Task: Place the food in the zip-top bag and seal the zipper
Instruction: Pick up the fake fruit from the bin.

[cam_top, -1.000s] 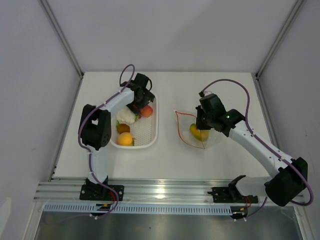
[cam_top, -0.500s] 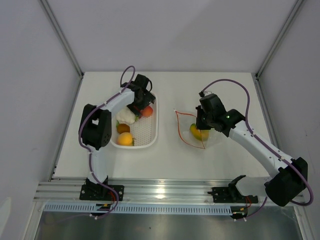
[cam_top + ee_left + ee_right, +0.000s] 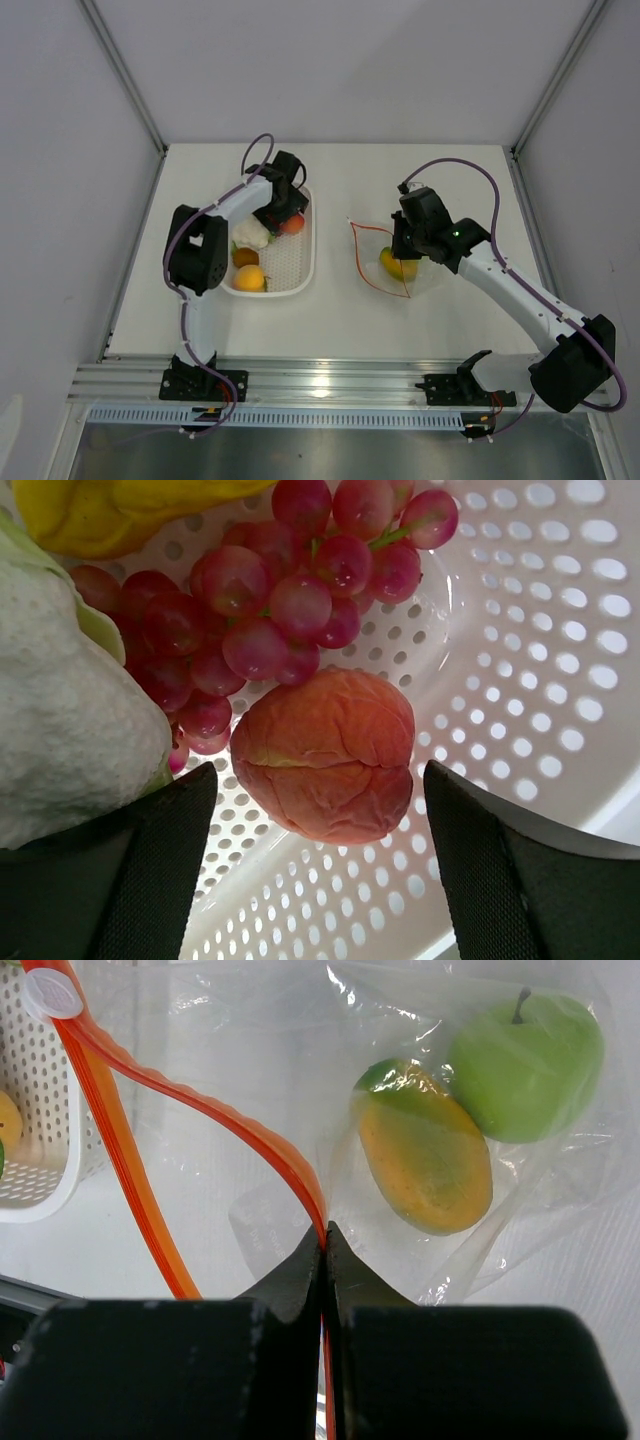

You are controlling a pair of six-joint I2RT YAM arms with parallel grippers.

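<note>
My left gripper (image 3: 315, 825) (image 3: 282, 208) stands open inside the white basket (image 3: 300, 262), its jaws on either side of the red peach (image 3: 325, 755) (image 3: 293, 224) without touching it. Purple-red grapes (image 3: 270, 610) lie just beyond the peach, white cauliflower (image 3: 70, 720) (image 3: 252, 234) to the left, a yellow fruit (image 3: 120, 510) at the top. An orange fruit and a brown one sit at the basket's near end. My right gripper (image 3: 324, 1235) (image 3: 402, 243) is shut on the orange-red zipper (image 3: 215, 1120) of the clear zip-top bag (image 3: 300, 1080) (image 3: 392, 265), whose mouth gapes. A mango (image 3: 425, 1160) and a green apple (image 3: 525, 1065) lie inside.
The basket (image 3: 35, 1130) stands left of the bag on the white table (image 3: 420, 180). Grey walls close in the table on three sides, and a metal rail (image 3: 330, 380) runs along the near edge by the arm bases.
My left gripper has sunk slightly toward the peach and its jaws have narrowed a little. The right arm and the bag have stayed still.
</note>
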